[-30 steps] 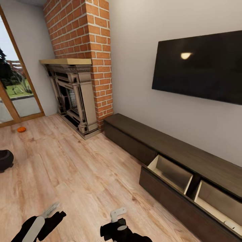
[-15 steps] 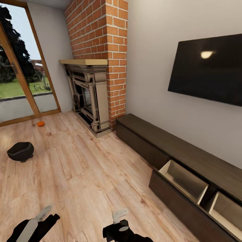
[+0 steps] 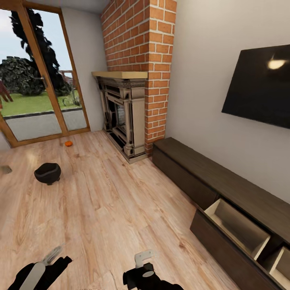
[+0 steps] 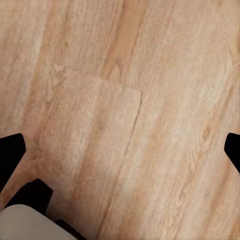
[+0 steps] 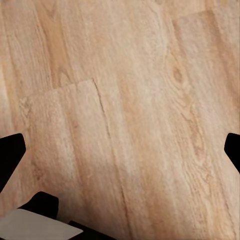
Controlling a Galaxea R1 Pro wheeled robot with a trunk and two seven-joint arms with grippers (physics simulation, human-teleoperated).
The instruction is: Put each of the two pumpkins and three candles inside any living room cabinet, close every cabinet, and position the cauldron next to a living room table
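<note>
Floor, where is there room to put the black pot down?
Bare floor lies between the cauldron and the cabinet, and before the fireplace. The cabinet's top is bare too. It is tighter by the open drawer and where the pumpkin sits near the glass door.

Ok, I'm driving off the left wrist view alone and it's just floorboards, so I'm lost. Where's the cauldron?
Observer: In the head view the cauldron stands on the floor ahead to the left, well away from the robot.
Operator: Any pumpkin around?
Observer: One pumpkin lies on the floor beyond the cauldron, near the glass door.
Operator: And the cabinet, is it shut?
Observer: No. The cabinet runs along the right wall, and a drawer at its nearer end is pulled out.
</note>
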